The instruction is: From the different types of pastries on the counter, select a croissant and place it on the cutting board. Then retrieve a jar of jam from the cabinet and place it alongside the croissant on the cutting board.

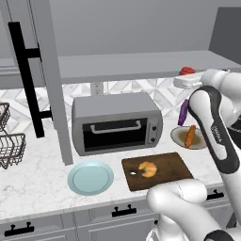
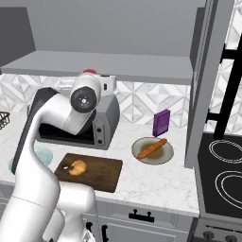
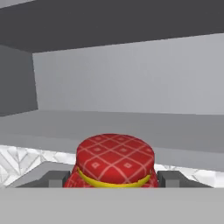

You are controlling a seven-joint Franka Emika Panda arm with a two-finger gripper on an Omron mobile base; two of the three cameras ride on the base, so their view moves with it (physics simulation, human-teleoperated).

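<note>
- Right, I have the jar of jam [image 3: 115,161] sitting between the two dark finger tips of the pincer [image 3: 114,179] in the hand view, its checked red lid facing me with a yellow band under it; the tips flank it closely, so I judge the pincer clenched on the jar, though contact itself is hidden at the frame's bottom.
- Seen from the left base view, the jar shows as a red cap [image 1: 187,70] at the front edge of the cabinet [image 1: 141,66] shelf, above and to the right of the toaster oven [image 1: 116,123].
- The croissant [image 1: 148,169] already lies on the cutting board [image 1: 174,172], in front of the toaster oven, near the board's small round hole.
- My step in hand, as I judge it: move the jar, already out past the shelf lip, away toward the board, keep it upright, then lower it onto bare wood to the right of the croissant.
- I would swing clear of the toaster oven's top and of the plate with the orange-brown stick [image 1: 189,135] to its right.
- Materials: the jar looks squat, round and smooth, likely slippery; the board is flat dark wood; the worktop [image 1: 37,183] is white marbled stone; the pale teal plate [image 1: 90,178] lies just left of the board.
</note>
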